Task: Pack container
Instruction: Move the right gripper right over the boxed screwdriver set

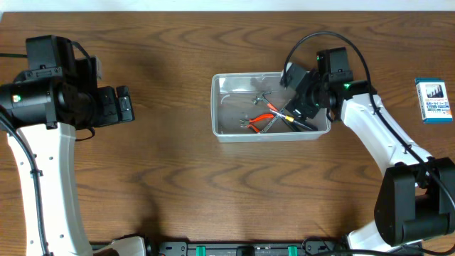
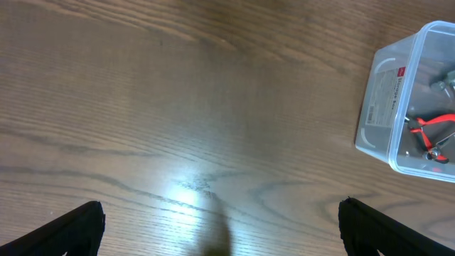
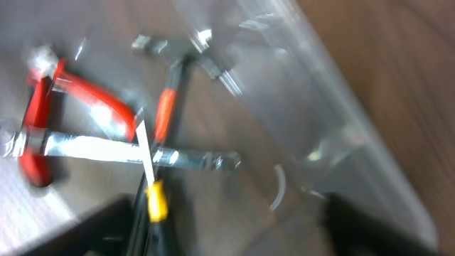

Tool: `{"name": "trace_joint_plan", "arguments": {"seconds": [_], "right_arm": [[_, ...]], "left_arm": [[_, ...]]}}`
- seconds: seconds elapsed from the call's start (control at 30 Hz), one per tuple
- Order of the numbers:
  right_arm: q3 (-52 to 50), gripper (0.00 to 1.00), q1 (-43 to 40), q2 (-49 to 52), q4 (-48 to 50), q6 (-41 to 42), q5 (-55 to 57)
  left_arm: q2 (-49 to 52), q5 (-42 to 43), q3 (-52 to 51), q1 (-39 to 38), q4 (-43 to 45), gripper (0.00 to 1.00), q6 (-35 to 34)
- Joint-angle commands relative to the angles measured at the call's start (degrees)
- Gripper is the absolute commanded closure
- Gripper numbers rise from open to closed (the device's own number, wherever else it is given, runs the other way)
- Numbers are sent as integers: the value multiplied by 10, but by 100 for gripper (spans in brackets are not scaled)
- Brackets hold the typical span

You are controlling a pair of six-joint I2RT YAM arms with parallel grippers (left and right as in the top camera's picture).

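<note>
The clear plastic container (image 1: pixel 220 107) sits at the table's centre and shows at the right edge of the left wrist view (image 2: pixel 384 107). Inside lie red-handled pliers (image 1: pixel 261 122), a metal wrench and a black screwdriver with a yellow band (image 1: pixel 293 119). In the right wrist view the pliers (image 3: pixel 43 121), a small hammer with an orange grip (image 3: pixel 170 78) and the yellow-banded tool (image 3: pixel 156 199) lie on the tub floor by its clear wall (image 3: pixel 334 142). My right gripper (image 1: pixel 302 107) is open over the tub's right end, with nothing between the fingers (image 3: pixel 227 227). My left gripper (image 2: pixel 220 231) is open and empty, left of the tub.
A small blue and white box (image 1: pixel 433 100) lies near the right edge of the wooden table. The right arm's black cable loops above the container's far right corner.
</note>
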Motion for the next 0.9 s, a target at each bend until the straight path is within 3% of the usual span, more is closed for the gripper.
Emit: {"name": "trace_joint_plan", "arguments": {"seconds": [0.0, 0.23, 0.47, 0.57, 0.67, 0.73, 0.87], "right_arm": [[42, 1, 5, -31, 8, 139, -6], [101, 1, -14, -117, -41, 188, 29], [101, 1, -28, -196, -264, 188, 35], [101, 1, -30, -196, -307, 198, 69], [101, 1, -38, -195, -309, 266, 176], [106, 1, -65, -194, -310, 304, 226], [157, 1, -180, -163, -332, 307, 164]], "left_arm": [[2, -5, 10, 3, -4, 2, -2], [2, -5, 10, 3, -15, 2, -2], [2, -5, 10, 3, -10, 2, -2], [2, -5, 10, 3, -1, 2, -2], [2, -5, 10, 3, 5, 2, -3], [2, -5, 10, 3, 5, 2, -3], [2, -4, 10, 3, 3, 2, -3]]}}
